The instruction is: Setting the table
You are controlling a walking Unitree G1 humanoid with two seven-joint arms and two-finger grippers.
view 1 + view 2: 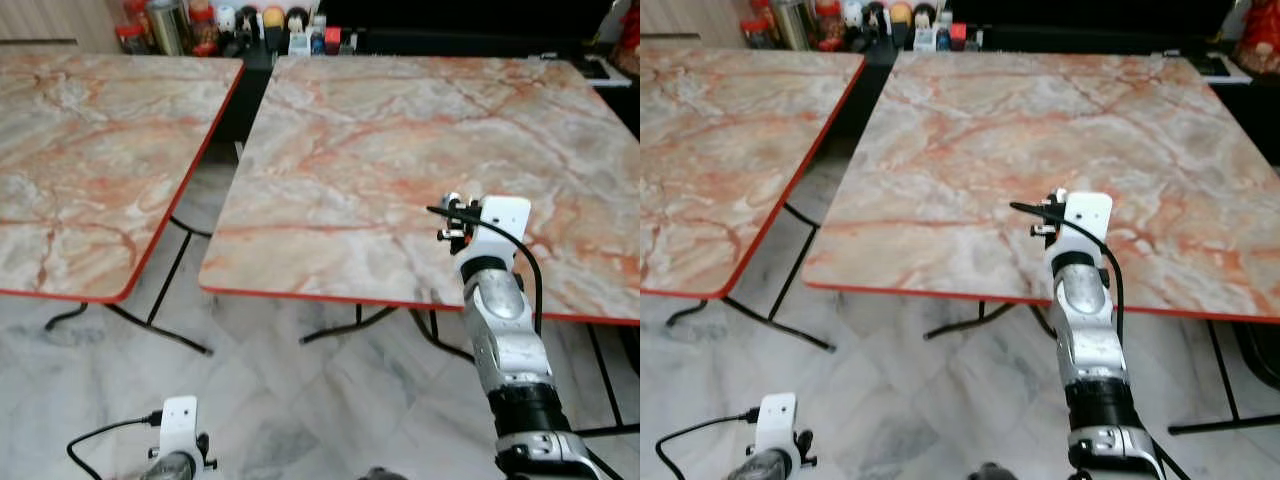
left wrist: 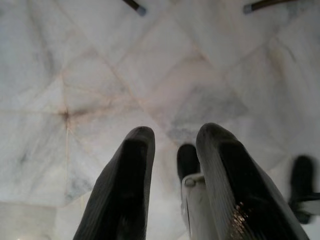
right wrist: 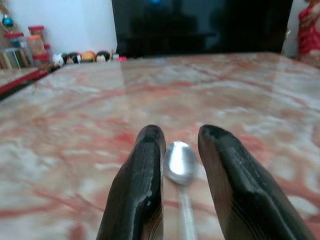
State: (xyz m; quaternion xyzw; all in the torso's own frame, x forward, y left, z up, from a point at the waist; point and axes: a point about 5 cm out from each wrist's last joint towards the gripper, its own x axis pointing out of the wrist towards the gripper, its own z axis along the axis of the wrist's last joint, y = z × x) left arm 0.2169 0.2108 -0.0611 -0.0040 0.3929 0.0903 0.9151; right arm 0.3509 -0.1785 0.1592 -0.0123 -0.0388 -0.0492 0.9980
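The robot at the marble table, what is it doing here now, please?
It is setting the table. The right gripper is over the near part of the marble table, with a metal spoon between its fingers. The spoon's bowl points toward the far side. The left gripper hangs idle, low over the floor.

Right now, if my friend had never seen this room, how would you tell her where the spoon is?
Look at the marble-patterned table with the red edge that stands on the robot's right. Over its near edge reaches the right gripper, and the spoon sits between its two black fingers, bowl pointing away over the tabletop. It is the one shiny silver thing there; the jars and figurines stand far off beyond the tables.
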